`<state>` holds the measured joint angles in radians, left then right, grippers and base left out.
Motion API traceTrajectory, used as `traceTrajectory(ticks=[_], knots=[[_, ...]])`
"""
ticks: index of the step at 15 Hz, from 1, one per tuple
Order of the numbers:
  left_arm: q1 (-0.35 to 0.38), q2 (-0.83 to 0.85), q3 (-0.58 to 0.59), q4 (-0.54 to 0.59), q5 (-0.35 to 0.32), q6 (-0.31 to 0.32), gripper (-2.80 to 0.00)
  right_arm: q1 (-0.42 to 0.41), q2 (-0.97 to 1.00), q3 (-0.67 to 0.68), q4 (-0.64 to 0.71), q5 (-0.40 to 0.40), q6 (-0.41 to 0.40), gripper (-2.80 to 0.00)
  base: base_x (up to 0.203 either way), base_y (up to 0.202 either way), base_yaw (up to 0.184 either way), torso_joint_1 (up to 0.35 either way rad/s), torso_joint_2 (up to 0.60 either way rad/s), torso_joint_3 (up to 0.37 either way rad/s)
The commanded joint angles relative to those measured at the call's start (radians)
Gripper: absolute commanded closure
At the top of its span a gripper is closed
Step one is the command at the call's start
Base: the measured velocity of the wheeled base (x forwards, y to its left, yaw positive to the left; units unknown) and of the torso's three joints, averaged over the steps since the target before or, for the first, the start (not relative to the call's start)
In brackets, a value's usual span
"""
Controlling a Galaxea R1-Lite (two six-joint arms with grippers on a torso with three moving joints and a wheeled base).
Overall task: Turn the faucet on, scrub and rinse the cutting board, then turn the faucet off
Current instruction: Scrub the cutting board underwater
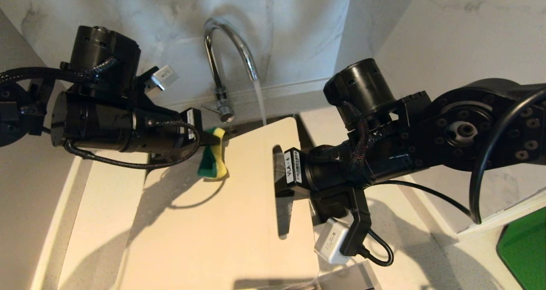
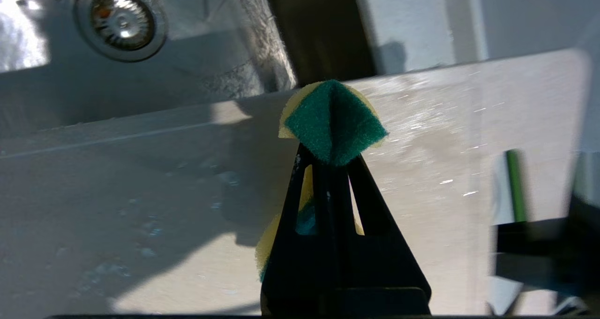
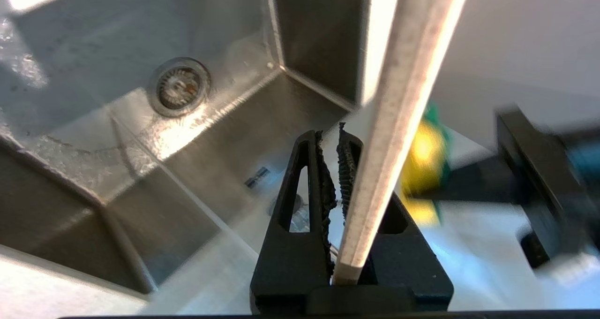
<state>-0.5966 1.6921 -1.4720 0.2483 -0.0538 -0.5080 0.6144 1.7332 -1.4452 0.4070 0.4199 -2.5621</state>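
Head view: looking down over a steel sink (image 3: 93, 136) set in a pale countertop (image 1: 102, 183). At the back, the faucet (image 1: 222, 47), a chrome gooseneck, with a thin stream of water (image 1: 261, 102) falling from its spout into the sink behind the cutting board (image 1: 222, 221). Board large, beige-white, lying across the sink and reaching toward the near edge of the picture, its long handle cutout (image 1: 281, 196) near the right side.

On the left, the left gripper (image 1: 211, 143), pinched shut on a sponge (image 1: 213, 155), yellow with a green scouring face, folded between the fingers. Sponge at the board's far left corner, just beside the faucet's base; contact with the board hard to judge from above. In the left wrist view, the same sponge (image 2: 333, 122) bulging out past the closed fingertips (image 2: 300, 169), wet board surface (image 2: 445, 136) behind it, sink drain (image 2: 121, 21) beyond.

On the right, the right gripper (image 1: 281, 177) at the board's right edge, beside the cutout. In the right wrist view, the right gripper (image 3: 340, 140) closed down on the board's thin edge (image 3: 398, 122), the board seen edge-on and standing between the ridged pads (image 3: 347, 169), sink basin and drain (image 3: 179, 87) below.

Far right, a green tray (image 1: 527, 247) at the picture's corner.
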Motion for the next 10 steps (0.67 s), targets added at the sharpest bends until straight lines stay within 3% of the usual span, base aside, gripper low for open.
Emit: traceTrajectory(ticks=[1,3,10], knots=[[-0.036,0.049,-0.100,0.042,0.000,-0.024,0.00,0.002,-0.004,0.023,0.003,0.003,-0.015,0.00,0.000,0.000,0.000,0.000,0.00,0.000],[-0.074,0.078,-0.164,0.096,-0.001,-0.061,0.00,0.001,-0.012,0.026,0.003,0.003,-0.015,0.00,0.000,0.000,0.000,0.000,0.00,0.000],[-0.074,0.087,-0.139,0.124,-0.012,-0.057,0.00,-0.001,-0.008,-0.005,0.002,0.005,-0.014,0.00,0.000,0.000,0.000,0.000,0.00,0.000]])
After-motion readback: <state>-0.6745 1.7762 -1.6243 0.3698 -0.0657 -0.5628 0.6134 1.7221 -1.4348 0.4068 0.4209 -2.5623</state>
